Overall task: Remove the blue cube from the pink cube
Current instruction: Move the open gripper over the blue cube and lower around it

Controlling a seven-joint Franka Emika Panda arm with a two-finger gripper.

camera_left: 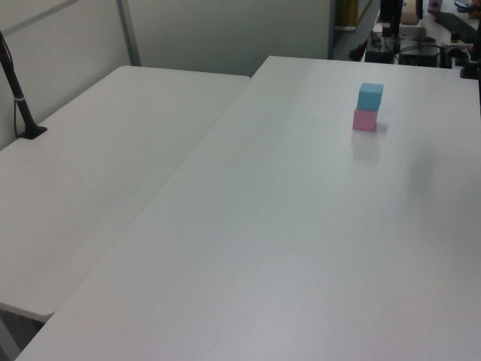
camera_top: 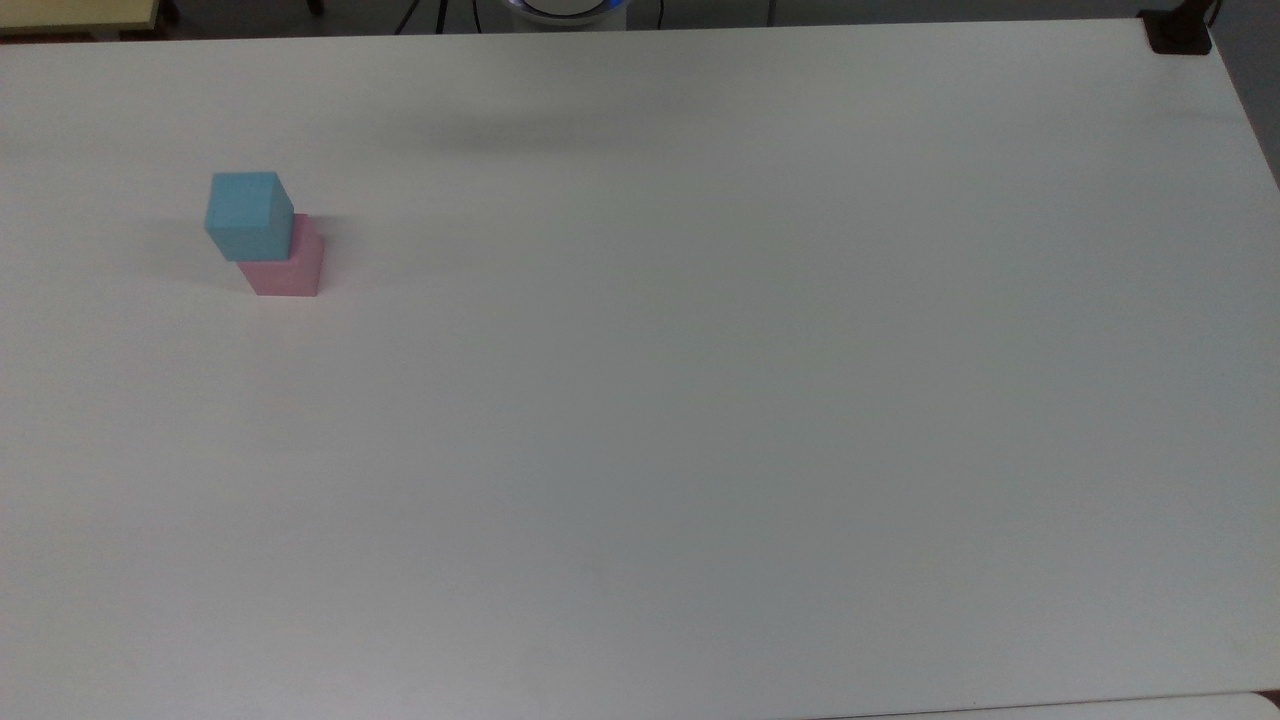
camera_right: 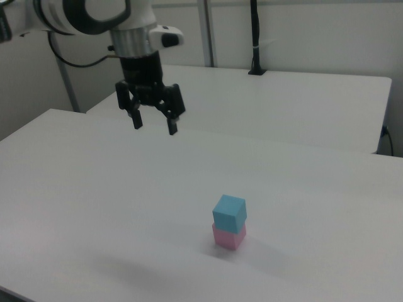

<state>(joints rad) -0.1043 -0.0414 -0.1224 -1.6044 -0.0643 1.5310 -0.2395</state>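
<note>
The blue cube sits stacked on the pink cube, slightly offset, on the white table. In the right view my gripper hangs open and empty high above the table, up and to the right view's left of the stack, well apart from it. The stack stands at the top view's left.
A second white table adjoins on the left view's left, with a black post clamped on it. A black clamp sits at the top view's far right corner. The arm's base is at the top view's upper edge.
</note>
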